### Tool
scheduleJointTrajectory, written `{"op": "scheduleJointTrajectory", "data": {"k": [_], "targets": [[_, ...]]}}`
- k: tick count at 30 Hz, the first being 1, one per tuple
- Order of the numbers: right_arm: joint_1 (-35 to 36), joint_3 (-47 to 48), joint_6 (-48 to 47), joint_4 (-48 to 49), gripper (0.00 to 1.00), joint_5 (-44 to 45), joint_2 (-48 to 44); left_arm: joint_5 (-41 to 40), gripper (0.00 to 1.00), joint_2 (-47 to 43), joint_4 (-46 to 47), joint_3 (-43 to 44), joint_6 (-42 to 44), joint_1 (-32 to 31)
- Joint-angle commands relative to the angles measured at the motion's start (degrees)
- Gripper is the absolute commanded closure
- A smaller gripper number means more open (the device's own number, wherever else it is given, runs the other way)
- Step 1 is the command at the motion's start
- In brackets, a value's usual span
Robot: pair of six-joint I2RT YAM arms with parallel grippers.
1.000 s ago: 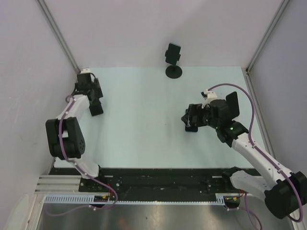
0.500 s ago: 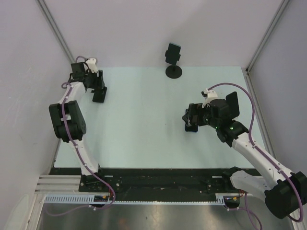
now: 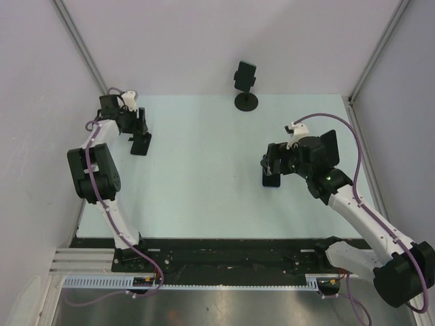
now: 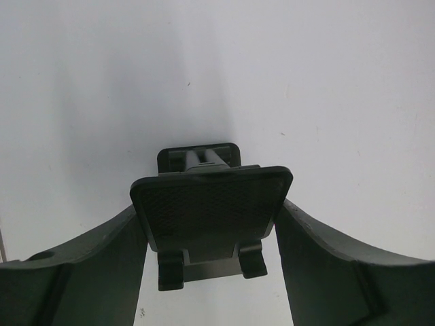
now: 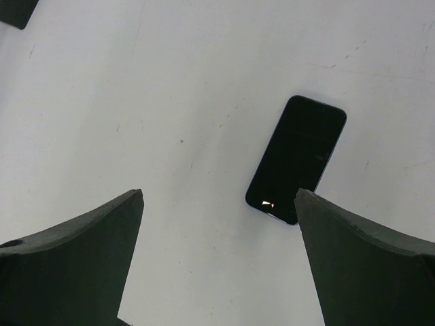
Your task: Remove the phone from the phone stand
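Right wrist: phone (image 5: 296,159) flat, long axis upper-right to lower-left (screen dark); right gripper (image 5: 219,195) spread, left gripper (image 4: 209,208) pinching stand (image 4: 204,193).

A pale mint flat surface (image 3: 204,197) lies between plain grey walls (image 3: 170,41) and slanting aluminium corner posts (image 3: 83,53). At its far edge stands a small black device on a round-based black post (image 3: 245,76). A black plate (image 3: 231,252) and a white toothed strip (image 3: 224,286) run along the near edge.

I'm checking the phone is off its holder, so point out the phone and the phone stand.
phone (image 5: 297,159), right wrist view, middle of its dark screen.
phone stand (image 4: 211,207), left wrist view, centre of its textured plate.
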Motion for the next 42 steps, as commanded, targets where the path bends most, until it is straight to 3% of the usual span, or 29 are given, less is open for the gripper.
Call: {"op": "scheduleJointTrajectory", "data": {"k": [1, 16, 20, 29, 37, 42], "targets": [[-1.9, 2.4, -0.6, 1.7, 0.0, -2.6, 1.5, 0.4, 0.49, -5.6, 1.0, -0.8, 2.4, -0.2], [-4.0, 2.4, -2.6, 4.5, 0.0, -1.7, -0.8, -5.9, 0.42, -6.1, 1.4, -3.2, 0.5, -1.8], [-5.2, 2.4, -2.6, 3.8, 0.0, -1.2, -1.4, -4.5, 0.39, -5.2, 1.6, -3.0, -1.2, -1.8], [-9.0, 2.7, -4.2, 1.6, 0.0, 1.2, -5.8, -3.3, 0.0, -7.2, 2.4, -3.7, -3.1, -2.0], [-16.8, 9.3, -8.9, -2.8, 0.0, 1.9, -3.9, -9.6, 0.0, -13.7, 2.3, -2.5, -7.3, -2.7], [-23.6, 15.4, -10.1, -2.4, 0.0, -1.1, -0.5, -15.6, 0.0, -20.1, 2.1, -3.3, -18.3, -4.7]]}}
